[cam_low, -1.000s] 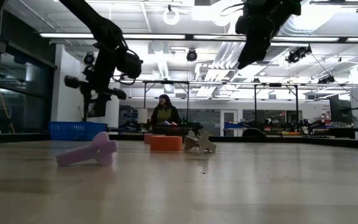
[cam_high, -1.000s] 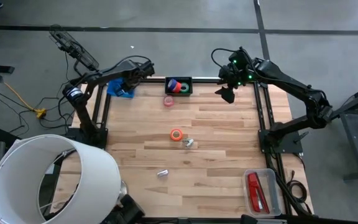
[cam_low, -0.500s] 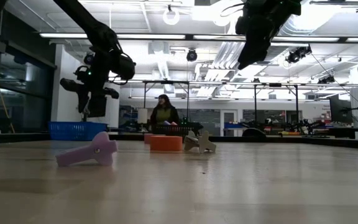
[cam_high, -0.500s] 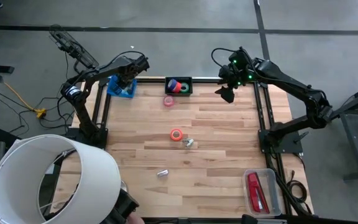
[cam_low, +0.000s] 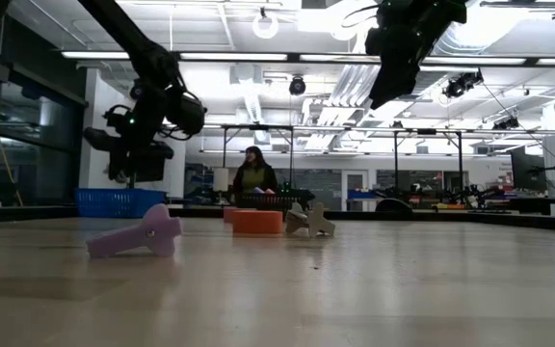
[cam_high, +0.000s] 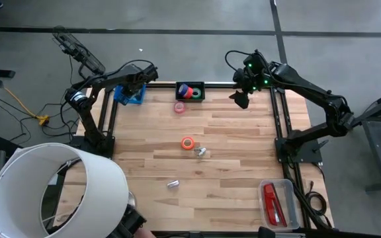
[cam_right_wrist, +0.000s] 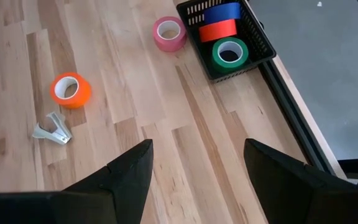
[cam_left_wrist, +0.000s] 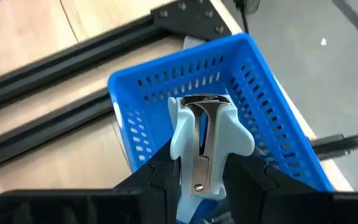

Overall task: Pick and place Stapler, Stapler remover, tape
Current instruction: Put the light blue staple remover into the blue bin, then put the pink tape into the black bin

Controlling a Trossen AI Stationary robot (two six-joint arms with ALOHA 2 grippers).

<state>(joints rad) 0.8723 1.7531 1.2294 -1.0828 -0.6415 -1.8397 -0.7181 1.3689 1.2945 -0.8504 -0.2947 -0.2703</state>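
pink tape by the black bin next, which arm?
Right, probably. Its open tool hangs by the black bin, near the pink tape. The left tool is over the blue basket, shut on a staple remover.

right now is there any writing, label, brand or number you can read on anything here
None can be read.
Tape rolls, red stapler, blue basket and the staple remover in the left claw: no print visible.
Room signs behind the table: too small to read.
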